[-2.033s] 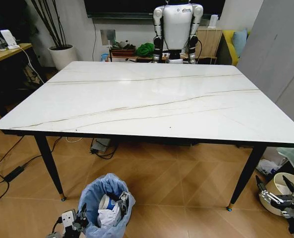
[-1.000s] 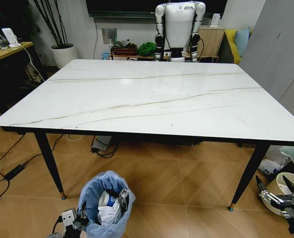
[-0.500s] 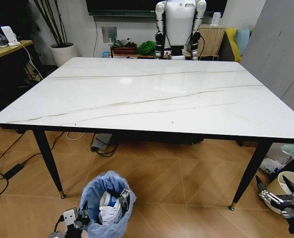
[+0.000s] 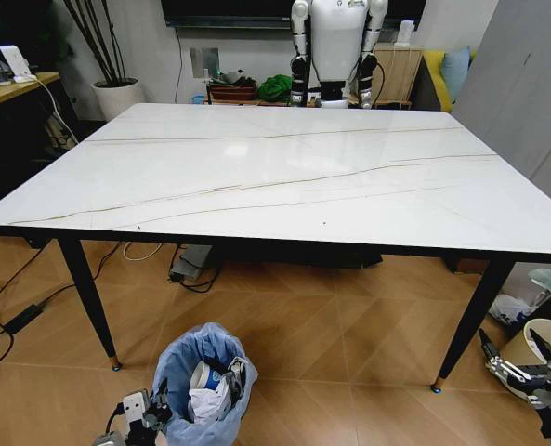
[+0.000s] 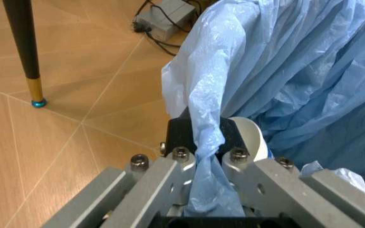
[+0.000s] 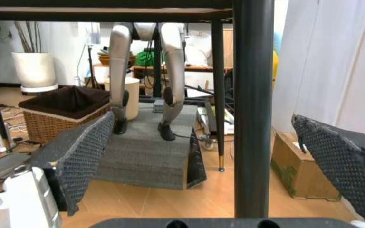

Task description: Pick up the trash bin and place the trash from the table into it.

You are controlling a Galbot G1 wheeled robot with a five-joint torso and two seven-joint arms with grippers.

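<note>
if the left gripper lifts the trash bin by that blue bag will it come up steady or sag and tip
Probably sags: the left gripper pinches crinkled, floppy bag film at the trash bin rim, not a stiff wall. The bin looks light, holding paper trash and a cup, so the film likely holds. Gripped on one side, it may tilt.

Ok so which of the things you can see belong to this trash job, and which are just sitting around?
Part of the job:
trash bin with its blue bag, on the floor
trash already inside it
table
left tool, shut on the bag's edge

Just lying about:
white humanoid robot behind the table
potted plant
wicker basket
cardboard box
</note>
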